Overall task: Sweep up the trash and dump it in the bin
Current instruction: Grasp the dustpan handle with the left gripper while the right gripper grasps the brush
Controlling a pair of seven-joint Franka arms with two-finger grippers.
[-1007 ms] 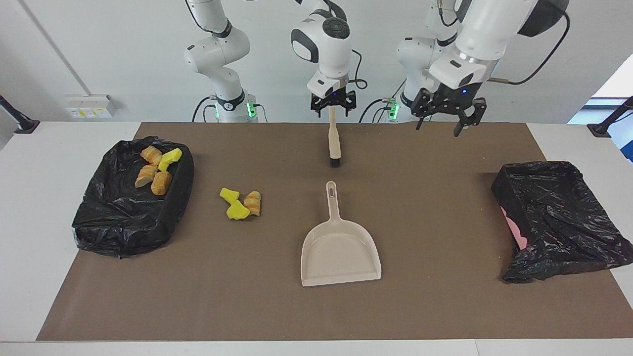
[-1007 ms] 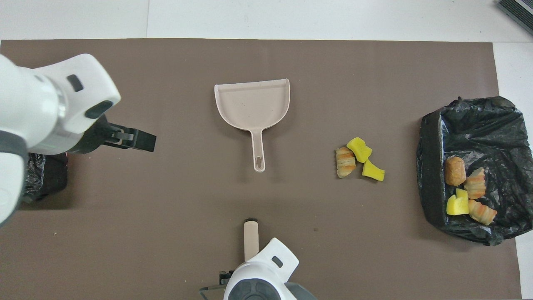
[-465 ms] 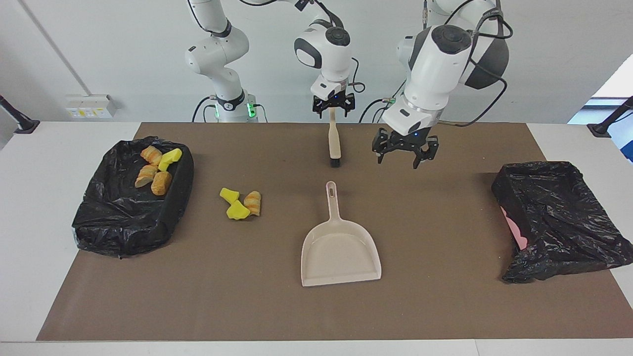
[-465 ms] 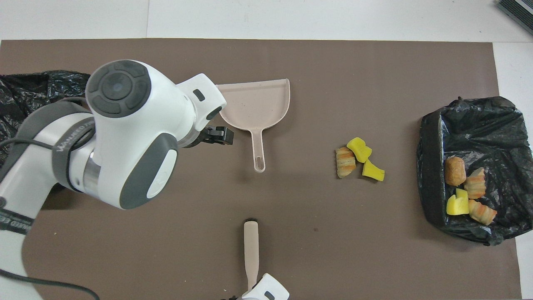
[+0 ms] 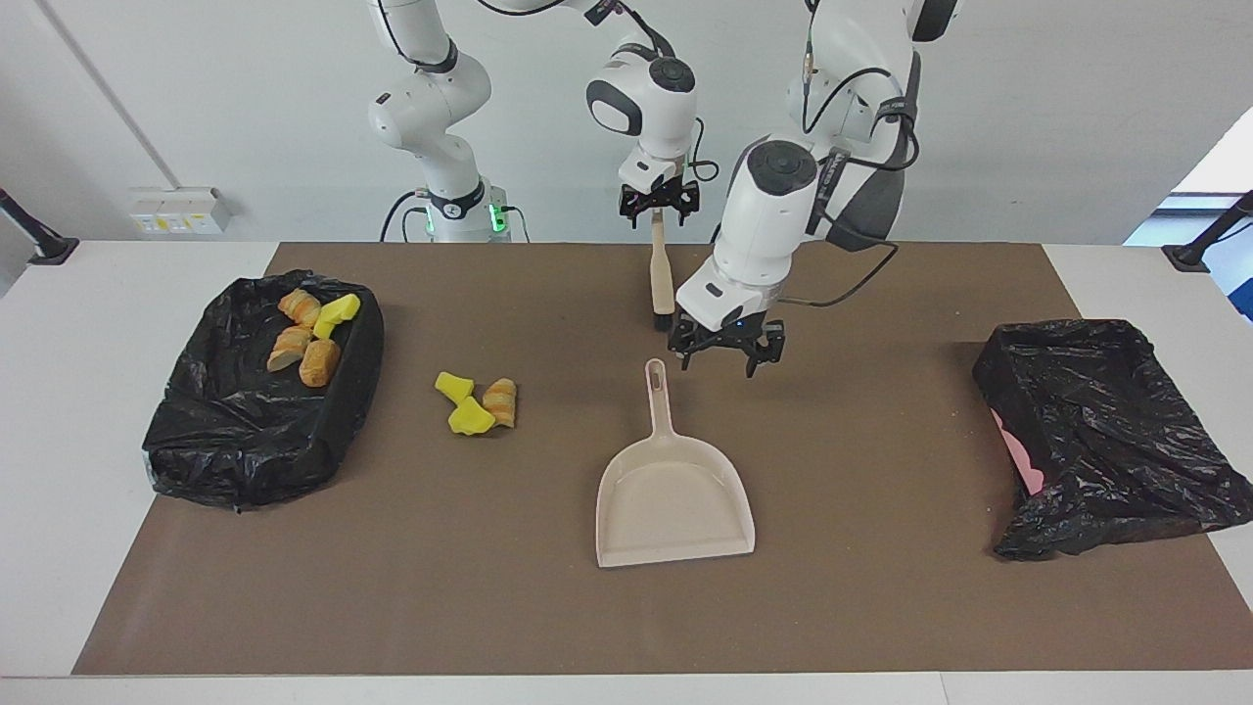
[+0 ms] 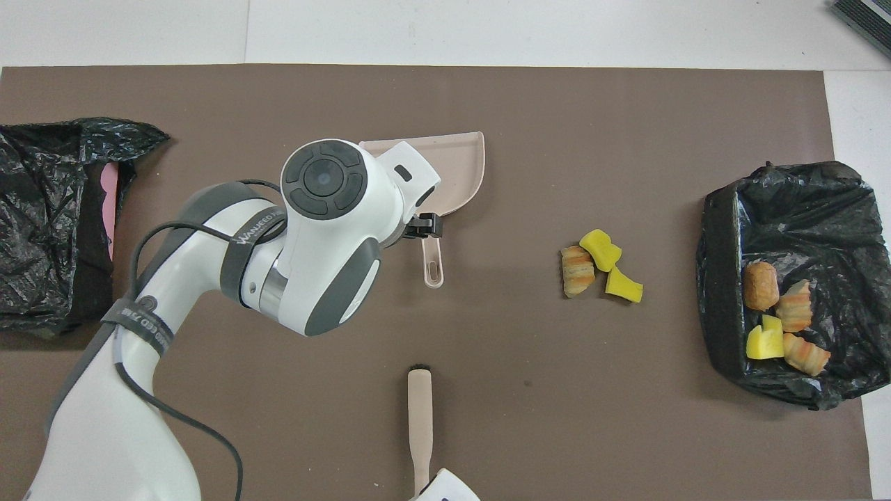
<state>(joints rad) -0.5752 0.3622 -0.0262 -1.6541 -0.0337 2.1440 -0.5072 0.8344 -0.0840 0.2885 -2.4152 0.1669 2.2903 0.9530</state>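
Four chunks (image 5: 305, 336) lie in the bin (image 5: 201, 441); three chunks (image 5: 477, 401) remain beside it. Brush (image 5: 662, 279) not yet pinched by right hand (image 5: 658, 203); left hand (image 5: 725, 348) spread over dustpan (image 5: 673, 490) handle.

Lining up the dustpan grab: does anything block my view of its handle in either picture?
Overhead view: the left arm's white wrist covers part of the dustpan and the upper handle; only the handle's end shows. Facing view: the whole handle is clear, with the left gripper open and raised beside it. The right gripper is still open at the brush.
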